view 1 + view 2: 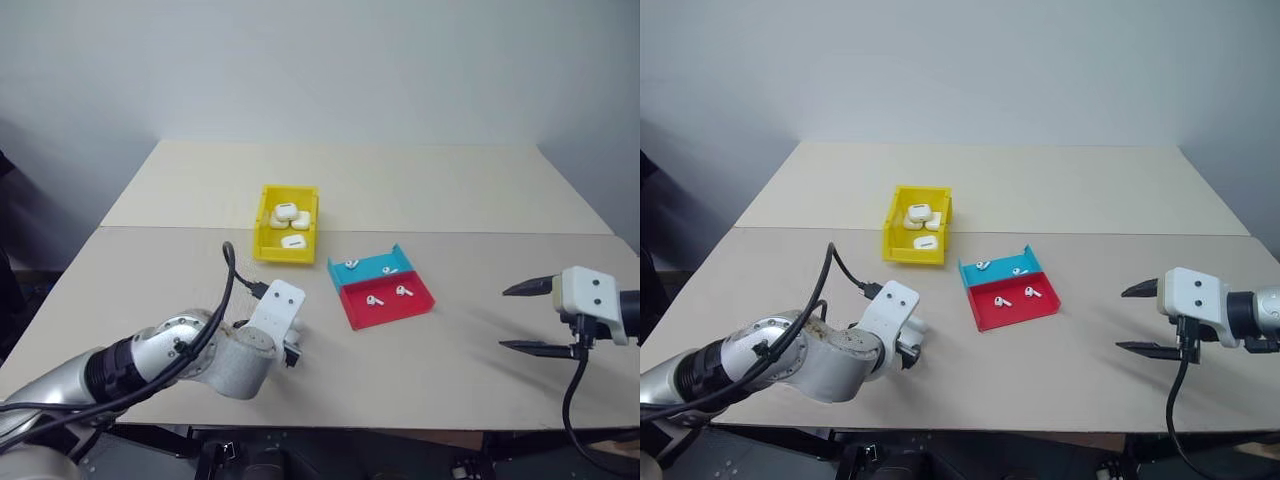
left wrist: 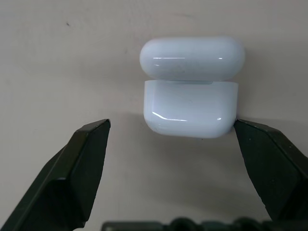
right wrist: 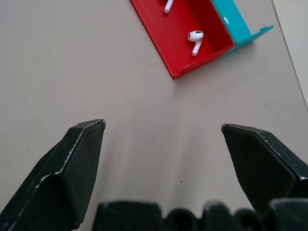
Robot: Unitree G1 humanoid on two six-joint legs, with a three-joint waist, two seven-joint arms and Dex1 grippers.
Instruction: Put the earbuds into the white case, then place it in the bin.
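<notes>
A white case (image 2: 190,94) lies on the table with its lid flipped open, just ahead of my left gripper (image 2: 171,124). That gripper is open, with one black fingertip (image 2: 248,132) close to the case's corner. Several earbuds lie in the red and teal tray, among them one in the teal half (image 1: 351,264) and one in the red half (image 1: 404,291). The yellow bin (image 1: 262,225) stands behind the tray. My right gripper (image 1: 525,318) hovers open at the right, apart from the tray, with nothing between its fingers.
Four more white cases (image 1: 293,241) lie in the bin. The red and teal tray (image 1: 352,303) sits at mid-table, to the right of my left hand. A seam (image 1: 500,233) runs across the tabletop under the bin.
</notes>
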